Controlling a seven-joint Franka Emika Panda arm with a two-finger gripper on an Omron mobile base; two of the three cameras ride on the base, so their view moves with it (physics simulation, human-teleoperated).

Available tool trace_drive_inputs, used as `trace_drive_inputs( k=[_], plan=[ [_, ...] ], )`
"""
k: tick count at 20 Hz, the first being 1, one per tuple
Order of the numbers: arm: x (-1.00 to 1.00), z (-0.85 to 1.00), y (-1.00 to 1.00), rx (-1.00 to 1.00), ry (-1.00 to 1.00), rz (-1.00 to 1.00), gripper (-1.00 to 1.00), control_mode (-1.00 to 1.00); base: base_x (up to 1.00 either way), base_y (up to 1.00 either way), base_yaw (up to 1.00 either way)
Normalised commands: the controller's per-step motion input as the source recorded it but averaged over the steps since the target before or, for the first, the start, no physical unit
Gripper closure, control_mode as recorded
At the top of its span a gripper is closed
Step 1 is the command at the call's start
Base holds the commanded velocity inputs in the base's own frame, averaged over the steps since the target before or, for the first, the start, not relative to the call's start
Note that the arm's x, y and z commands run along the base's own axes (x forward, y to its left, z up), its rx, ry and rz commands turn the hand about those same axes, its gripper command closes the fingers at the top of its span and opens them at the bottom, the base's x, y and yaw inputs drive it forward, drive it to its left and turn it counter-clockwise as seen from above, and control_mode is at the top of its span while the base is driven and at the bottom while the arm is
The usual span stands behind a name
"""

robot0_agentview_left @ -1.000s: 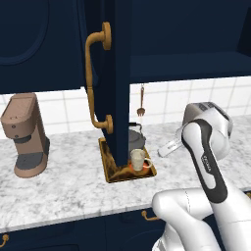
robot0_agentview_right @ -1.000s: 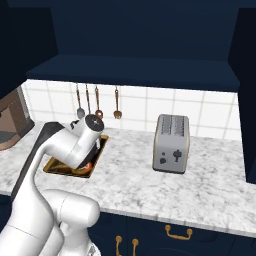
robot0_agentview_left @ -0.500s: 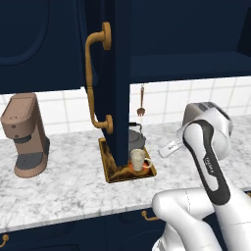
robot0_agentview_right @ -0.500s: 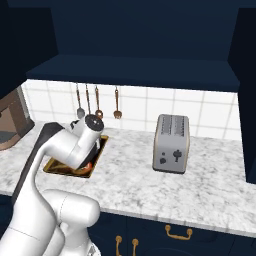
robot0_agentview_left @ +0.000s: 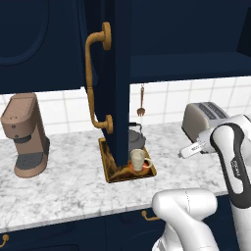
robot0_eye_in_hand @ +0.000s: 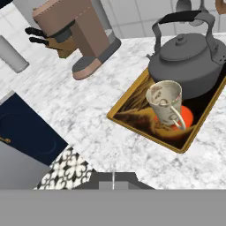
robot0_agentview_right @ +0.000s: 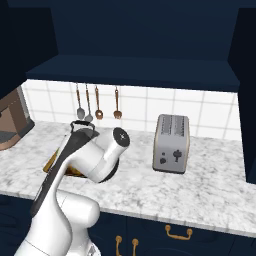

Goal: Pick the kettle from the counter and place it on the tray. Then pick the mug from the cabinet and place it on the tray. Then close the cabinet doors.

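Note:
The dark grey kettle (robot0_eye_in_hand: 190,59) and the cream mug (robot0_eye_in_hand: 167,102) both stand on the amber tray (robot0_eye_in_hand: 132,119), the mug in front of the kettle by the orange-red spot. In the left base view, kettle (robot0_agentview_left: 138,139), mug (robot0_agentview_left: 138,160) and tray (robot0_agentview_left: 112,171) sit on the marbled counter (robot0_agentview_left: 68,186), partly behind an open cabinet door (robot0_agentview_left: 119,83) seen edge-on with its brass handle (robot0_agentview_left: 94,83). My gripper (robot0_agentview_left: 182,153) hovers right of the tray, apart from the mug. Its fingertips (robot0_eye_in_hand: 113,180) are shut with nothing between them. The cabinet (robot0_agentview_right: 130,45) stands open.
A brown coffee machine (robot0_agentview_left: 25,135) stands left of the tray and a silver toaster (robot0_agentview_right: 171,144) to its right. Utensils (robot0_agentview_right: 97,102) hang on the tiled wall. Another open door (robot0_agentview_right: 247,100) juts out at the far right. Navy drawers (robot0_agentview_left: 73,230) run below the counter.
The gripper's fingers have come together on nothing. The arm has moved; kettle, mug, tray and doors stay where they were.

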Motion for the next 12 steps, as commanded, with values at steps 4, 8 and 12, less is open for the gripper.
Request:
trace_drive_inputs(
  k=[4,8,12],
  plan=[
    [-0.11,0.0,-0.7,0.21,0.0,0.0,1.0,-1.0,0.0,0.0,0.0],
    [0.0,-0.02,-0.62,0.22,0.0,0.0,1.0,-1.0,0.0,0.0,0.0],
    [0.0,-0.04,-0.62,0.25,-0.09,0.0,1.0,-1.0,0.0,0.0,0.0]
  ],
)
